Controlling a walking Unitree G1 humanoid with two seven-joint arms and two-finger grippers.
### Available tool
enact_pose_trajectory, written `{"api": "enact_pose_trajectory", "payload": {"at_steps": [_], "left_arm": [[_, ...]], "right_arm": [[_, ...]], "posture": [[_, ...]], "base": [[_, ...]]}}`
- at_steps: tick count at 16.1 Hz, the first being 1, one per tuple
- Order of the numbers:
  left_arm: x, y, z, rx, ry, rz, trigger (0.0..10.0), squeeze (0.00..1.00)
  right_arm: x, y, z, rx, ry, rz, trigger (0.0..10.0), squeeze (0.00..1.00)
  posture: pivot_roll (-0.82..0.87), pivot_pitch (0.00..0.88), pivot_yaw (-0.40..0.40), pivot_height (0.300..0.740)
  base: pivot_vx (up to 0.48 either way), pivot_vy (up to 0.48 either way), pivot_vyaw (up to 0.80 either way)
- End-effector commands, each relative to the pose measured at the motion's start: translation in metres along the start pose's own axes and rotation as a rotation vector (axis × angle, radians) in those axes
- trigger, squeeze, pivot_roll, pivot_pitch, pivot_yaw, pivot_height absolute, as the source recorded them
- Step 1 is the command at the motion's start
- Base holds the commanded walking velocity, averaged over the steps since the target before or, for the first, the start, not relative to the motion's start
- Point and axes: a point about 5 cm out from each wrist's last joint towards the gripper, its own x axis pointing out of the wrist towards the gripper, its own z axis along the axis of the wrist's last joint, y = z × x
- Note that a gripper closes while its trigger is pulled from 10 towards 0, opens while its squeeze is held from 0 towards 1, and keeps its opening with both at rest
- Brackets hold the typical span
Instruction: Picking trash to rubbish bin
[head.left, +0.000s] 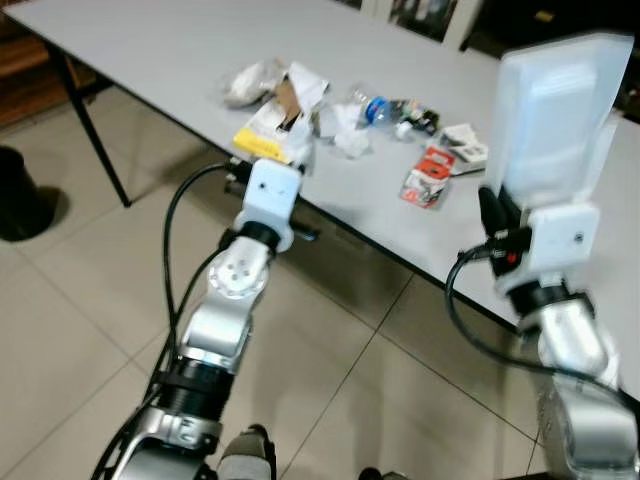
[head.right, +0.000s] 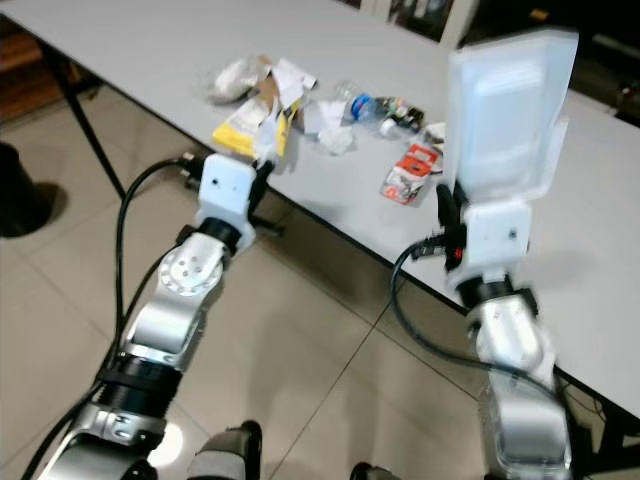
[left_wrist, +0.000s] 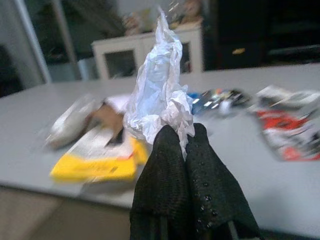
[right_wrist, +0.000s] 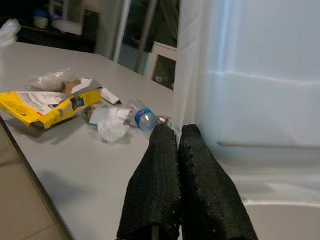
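1. Grey laminate: the long table (head.left: 150, 45) I am working at runs from 10 o'clock to 4 o'clock across my head view, on black legs over a beige tiled floor (head.left: 70, 330).
2. A translucent white plastic container (head.left: 555, 115), the biggest piece of trash, is held upright above the table at 2 o'clock. My right gripper (right_wrist: 179, 132) has its two black fingers pressed together on the container's lower edge, and the wrist camera shows its pale wall right beside them.
3. A black round object (head.left: 15, 195) stands on the floor at 9 o'clock, well apart from the table; I cannot tell whether it is the bin.
4. A yellow flattened carton (head.left: 262, 140) lies at the near table edge at 12 o'clock, with torn cardboard and crumpled paper (head.left: 255, 80) just behind it.
5. A white crumpled plastic wrapper (left_wrist: 159, 90) is pinched between the closed fingers of my left gripper (left_wrist: 184, 134), just over the table edge beside the yellow carton.
6. A red and white packet (head.left: 428, 177) lies flat at 1 o'clock.
7. A clear bottle with a blue label (head.left: 385, 110) lies on its side beyond the packet, near a white tissue wad (head.left: 350, 140).
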Motion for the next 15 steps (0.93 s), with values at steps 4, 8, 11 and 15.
{"api": "enact_pose_trajectory", "payload": {"at_steps": [4, 8, 11, 15], "left_arm": [[0.004, -0.01, 0.011, -0.044, -0.025, -0.036, 10.0, 0.0], [0.005, -0.012, 0.005, -0.07, 0.013, -0.024, 10.0, 0.0], [0.006, -0.011, 0.003, -0.076, 0.032, -0.005, 10.0, 0.0], [0.01, -0.005, 0.001, -0.114, 0.056, 0.025, 10.0, 0.0]], "right_arm": [[-0.013, -0.003, 0.009, 0.066, 0.009, -0.162, 10.0, 0.0], [-0.017, 0.003, 0.011, 0.095, 0.032, -0.177, 10.0, 0.0], [-0.015, 0.001, 0.012, 0.091, 0.038, -0.192, 10.0, 0.0], [-0.012, 0.004, 0.012, 0.092, 0.043, -0.183, 10.0, 0.0]], "posture": [[0.16, 0.072, -0.067, 0.74], [0.16, 0.067, -0.069, 0.74], [0.16, 0.066, -0.071, 0.74], [0.16, 0.062, -0.072, 0.74]], "base": [[0.0, 0.0, 0.0], [0.0, 0.0, 0.0], [0.0, 0.0, 0.8], [0.0, 0.0, 0.8]]}}
